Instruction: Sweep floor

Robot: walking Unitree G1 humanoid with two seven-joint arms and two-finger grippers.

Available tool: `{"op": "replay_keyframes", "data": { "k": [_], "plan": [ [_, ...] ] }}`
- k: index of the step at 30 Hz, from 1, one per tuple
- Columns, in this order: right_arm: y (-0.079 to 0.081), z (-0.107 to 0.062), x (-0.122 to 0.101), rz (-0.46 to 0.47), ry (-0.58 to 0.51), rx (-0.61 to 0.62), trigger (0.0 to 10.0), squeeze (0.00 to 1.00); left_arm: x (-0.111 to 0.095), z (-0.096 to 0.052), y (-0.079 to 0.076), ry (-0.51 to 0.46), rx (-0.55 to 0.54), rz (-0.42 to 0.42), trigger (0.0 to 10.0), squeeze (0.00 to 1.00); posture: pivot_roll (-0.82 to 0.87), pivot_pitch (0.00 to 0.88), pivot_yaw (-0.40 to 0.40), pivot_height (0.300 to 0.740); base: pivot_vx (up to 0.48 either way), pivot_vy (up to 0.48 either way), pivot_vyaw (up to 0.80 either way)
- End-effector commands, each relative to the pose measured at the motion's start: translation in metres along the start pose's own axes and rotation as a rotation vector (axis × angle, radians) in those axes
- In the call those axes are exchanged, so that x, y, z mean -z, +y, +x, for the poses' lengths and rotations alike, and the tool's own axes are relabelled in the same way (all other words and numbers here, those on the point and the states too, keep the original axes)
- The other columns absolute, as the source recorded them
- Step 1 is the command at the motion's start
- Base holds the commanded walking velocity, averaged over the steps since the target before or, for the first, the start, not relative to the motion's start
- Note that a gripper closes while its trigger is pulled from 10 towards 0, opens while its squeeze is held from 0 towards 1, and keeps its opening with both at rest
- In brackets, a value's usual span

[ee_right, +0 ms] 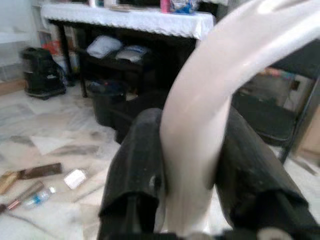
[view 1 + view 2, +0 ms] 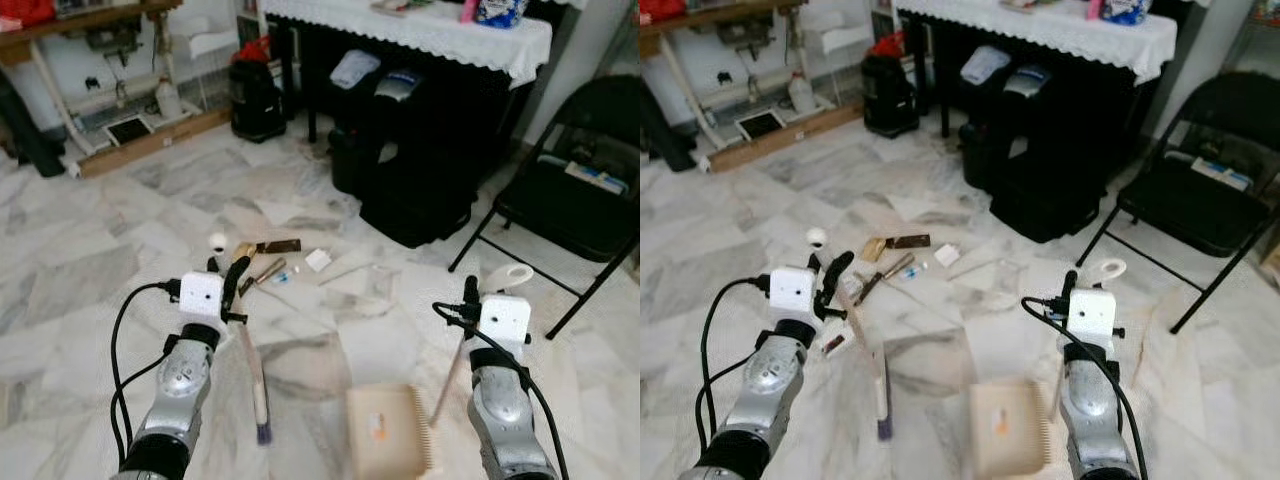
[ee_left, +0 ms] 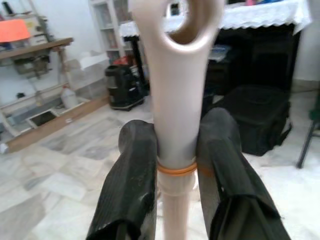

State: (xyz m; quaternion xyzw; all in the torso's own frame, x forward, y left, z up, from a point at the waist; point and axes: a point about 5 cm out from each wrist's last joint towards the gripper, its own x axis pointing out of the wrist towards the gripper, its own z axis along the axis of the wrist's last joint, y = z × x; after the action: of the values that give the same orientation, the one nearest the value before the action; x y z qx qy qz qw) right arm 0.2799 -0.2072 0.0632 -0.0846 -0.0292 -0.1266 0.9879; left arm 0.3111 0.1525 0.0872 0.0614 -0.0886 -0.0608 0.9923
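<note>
While both arms reach out over the marble floor [image 2: 90,270], the left gripper [image 3: 172,175] is clamped on the pale broom handle [image 3: 175,100], one black finger pressed to each side just below the handle's hanging loop. From that grip the broom's shaft [image 2: 252,370] runs down and back toward the robot, ending in a dark tip on the floor.

Just ahead of the left gripper lies a scatter of litter [image 2: 275,258]: a brown strip, a small white square, a little bottle and some paper scraps.

Down between the two arms, a tan dustpan [image 2: 390,432] rests flat on the tiles, its comb edge turned toward the right arm.

To the right, the right gripper [image 1: 192,165] is closed around the dustpan's curved white handle [image 1: 210,95]. Beyond it stands a black folding chair [image 2: 575,200].
</note>
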Motion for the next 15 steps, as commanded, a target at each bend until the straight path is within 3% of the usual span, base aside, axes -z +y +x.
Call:
{"op": "replay_keyframes", "data": {
  "k": [1, 15],
  "plan": [
    [-0.0005, 0.0055, -0.0099, -0.019, -0.047, -0.004, 10.0, 0.0, -0.0086, 0.0033, 0.0105, -0.043, -0.02, 0.033, 10.0, 0.0, -0.03, 0.0, 0.022, 0.74, 0.255, 0.0, 0.0],
    [-0.0002, 0.0048, -0.0099, -0.063, -0.05, -0.02, 10.0, 0.0, -0.007, 0.0033, 0.0081, -0.038, -0.013, 0.027, 10.0, 0.0, -0.05, 0.0, 0.024, 0.74, 0.258, 0.0, 0.0]
  ]
}}
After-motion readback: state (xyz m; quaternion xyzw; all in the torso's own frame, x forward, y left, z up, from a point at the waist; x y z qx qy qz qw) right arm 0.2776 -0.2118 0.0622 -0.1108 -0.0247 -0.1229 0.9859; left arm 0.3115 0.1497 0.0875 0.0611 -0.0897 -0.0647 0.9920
